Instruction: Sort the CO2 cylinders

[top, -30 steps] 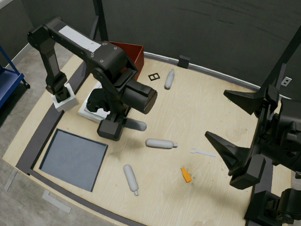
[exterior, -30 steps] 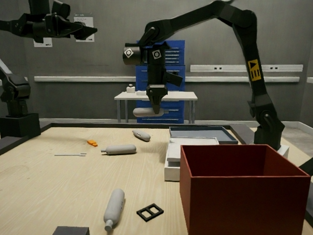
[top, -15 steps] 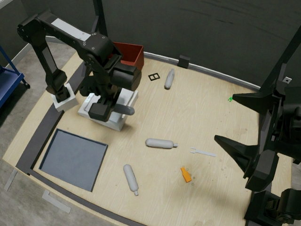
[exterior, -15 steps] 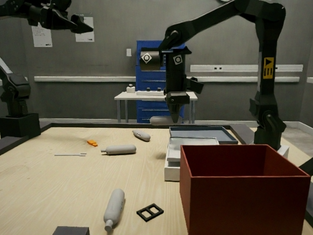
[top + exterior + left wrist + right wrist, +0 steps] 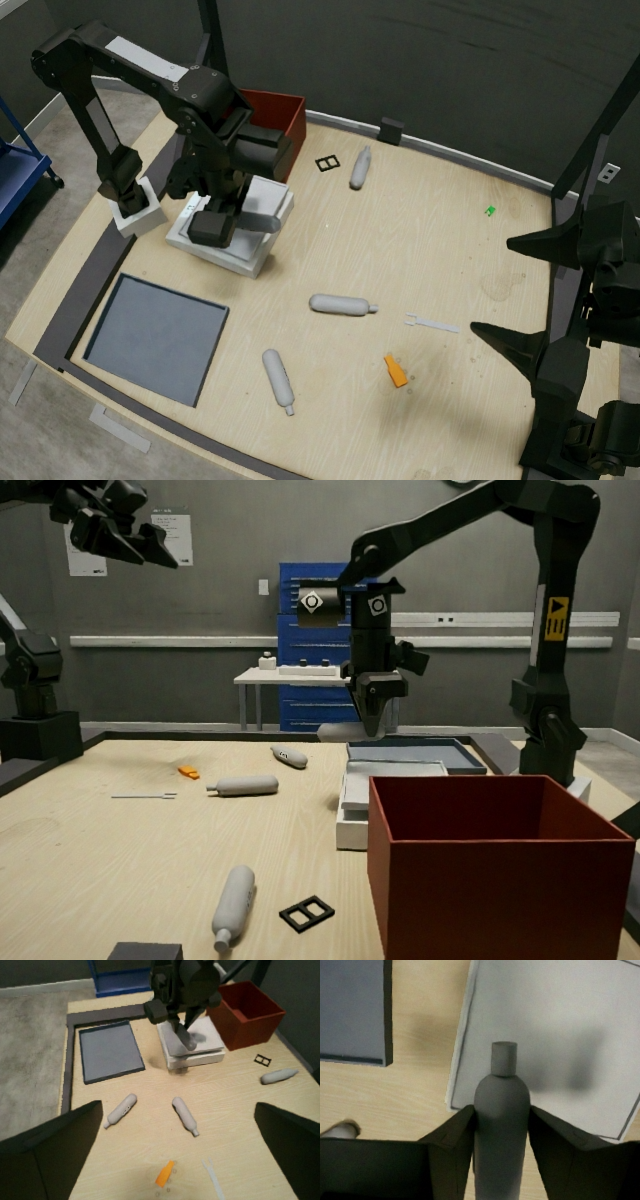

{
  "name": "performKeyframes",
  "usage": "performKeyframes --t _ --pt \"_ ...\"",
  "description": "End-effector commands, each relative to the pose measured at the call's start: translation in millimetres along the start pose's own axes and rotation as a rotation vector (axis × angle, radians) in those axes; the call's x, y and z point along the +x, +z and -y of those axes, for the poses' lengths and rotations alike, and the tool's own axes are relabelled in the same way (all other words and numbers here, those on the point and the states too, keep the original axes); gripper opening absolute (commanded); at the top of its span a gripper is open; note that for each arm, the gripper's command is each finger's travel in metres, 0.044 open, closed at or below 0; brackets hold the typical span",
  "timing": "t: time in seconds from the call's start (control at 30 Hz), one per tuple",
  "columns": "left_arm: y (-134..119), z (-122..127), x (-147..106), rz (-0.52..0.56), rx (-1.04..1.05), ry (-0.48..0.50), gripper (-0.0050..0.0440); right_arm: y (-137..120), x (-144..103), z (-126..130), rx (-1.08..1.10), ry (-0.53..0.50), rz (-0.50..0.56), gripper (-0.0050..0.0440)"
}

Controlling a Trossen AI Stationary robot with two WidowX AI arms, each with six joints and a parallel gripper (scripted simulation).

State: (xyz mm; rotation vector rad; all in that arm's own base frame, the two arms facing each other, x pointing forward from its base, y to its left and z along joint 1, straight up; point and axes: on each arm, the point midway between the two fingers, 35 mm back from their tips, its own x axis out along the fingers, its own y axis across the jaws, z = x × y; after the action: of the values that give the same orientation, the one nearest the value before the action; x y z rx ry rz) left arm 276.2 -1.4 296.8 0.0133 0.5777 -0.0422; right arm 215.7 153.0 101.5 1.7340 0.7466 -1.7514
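My right gripper (image 5: pixel 371 731) (image 5: pixel 500 1112) is shut on a grey cylinder (image 5: pixel 262 222) (image 5: pixel 336 732) (image 5: pixel 186 1040) (image 5: pixel 502 1092), level above the white scale (image 5: pixel 180 237) (image 5: pixel 353 832) (image 5: pixel 200 1060) (image 5: pixel 540 1005). The scale's display is partly hidden and unreadable. My left gripper (image 5: pixel 491 284) (image 5: pixel 159 563) is open and empty, high on the other side. One cylinder (image 5: pixel 338 304) (image 5: pixel 248 785) (image 5: pixel 184 1114) lies mid-table, another (image 5: pixel 278 379) (image 5: pixel 290 756) (image 5: pixel 121 1110) nearer the tray (image 5: pixel 155 330) (image 5: pixel 110 1052), a third (image 5: pixel 360 169) (image 5: pixel 235 901) (image 5: pixel 276 1076) near the red bin (image 5: pixel 297 134) (image 5: pixel 501 893) (image 5: pixel 255 1030). The tray holds nothing.
A black frame (image 5: pixel 318 163) (image 5: pixel 282 912) lies between the bin and the third cylinder. An orange piece (image 5: pixel 396 370) (image 5: pixel 188 772) (image 5: pixel 164 1174) and a grey fork-shaped piece (image 5: pixel 436 324) (image 5: pixel 136 796) lie on my left arm's side. A green clip (image 5: pixel 490 210) lies farther back.
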Motion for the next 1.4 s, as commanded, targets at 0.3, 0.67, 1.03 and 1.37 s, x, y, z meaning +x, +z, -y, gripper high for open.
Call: performKeyframes --t 0.3,0.67,1.03,1.37 --pt "39.5 17.5 78.4 0.028 0.017 -0.028 0.044 4.6 -6.9 6.7 -0.08 0.007 -0.03 -0.005" --pt "50.2 52.5 177.5 0.051 0.035 -0.062 0.044 47.2 -4.0 53.7 -0.084 0.003 -0.025 -0.005" --pt "44.8 55.1 188.5 0.04 0.038 -0.065 0.044 48.3 7.0 55.7 -0.084 0.004 -0.019 -0.005" --pt "45.6 54.6 184.9 0.045 0.039 -0.066 0.044 45.2 10.7 55.5 -0.084 0.004 -0.028 -0.005"
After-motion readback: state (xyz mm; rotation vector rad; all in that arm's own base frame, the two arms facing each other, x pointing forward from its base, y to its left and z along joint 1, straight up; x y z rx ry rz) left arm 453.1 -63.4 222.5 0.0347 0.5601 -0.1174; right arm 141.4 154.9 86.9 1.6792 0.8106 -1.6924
